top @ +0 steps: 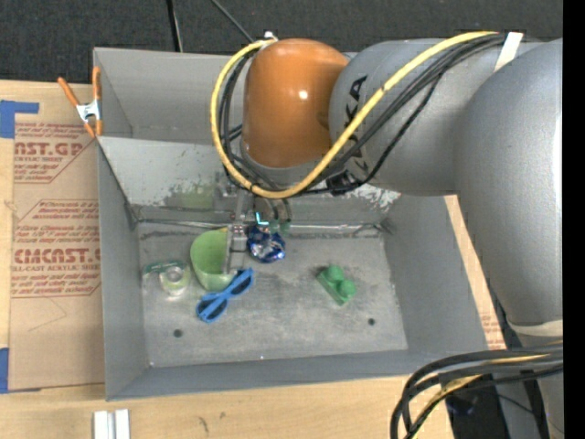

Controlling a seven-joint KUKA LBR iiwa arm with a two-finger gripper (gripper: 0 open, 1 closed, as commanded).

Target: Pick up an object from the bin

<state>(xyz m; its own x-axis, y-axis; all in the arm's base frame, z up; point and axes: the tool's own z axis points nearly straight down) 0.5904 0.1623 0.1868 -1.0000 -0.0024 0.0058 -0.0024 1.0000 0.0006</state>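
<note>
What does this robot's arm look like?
The arm is thick, rounded and silver-grey, with black lettering on its side. A glossy orange dome caps the wrist, and a yellow cable and black cables loop around it. It ends in a small metal gripper.

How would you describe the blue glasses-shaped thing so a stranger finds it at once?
On the grey bin's floor, left of middle, lies a light green cup. Just in front of it, toward the near wall, is the blue glasses-shaped thing. It alone is flat, two-looped and all blue.
</note>
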